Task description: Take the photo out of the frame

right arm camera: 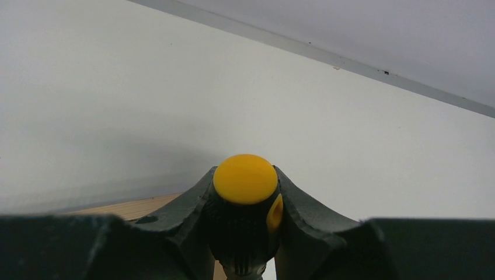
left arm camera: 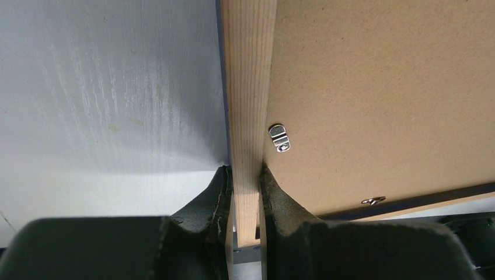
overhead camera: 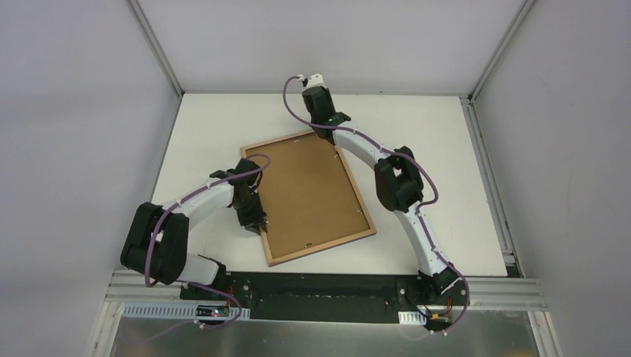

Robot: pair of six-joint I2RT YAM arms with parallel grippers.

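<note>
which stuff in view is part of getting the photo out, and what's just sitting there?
In the job: frame, clamped on its edge by the left gripper; backing board; metal tab; yellow-capped tool in the right gripper.
Just there: table; aluminium rail.

White table (overhead camera: 435, 149); frame (overhead camera: 323, 246) back-up, askew on it

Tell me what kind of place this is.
Probably a robotics lab test cell, not a home: a white table boxed in by plain grey panels on aluminium posts, with the left arm and right arm bolted side by side at its near edge.
</note>
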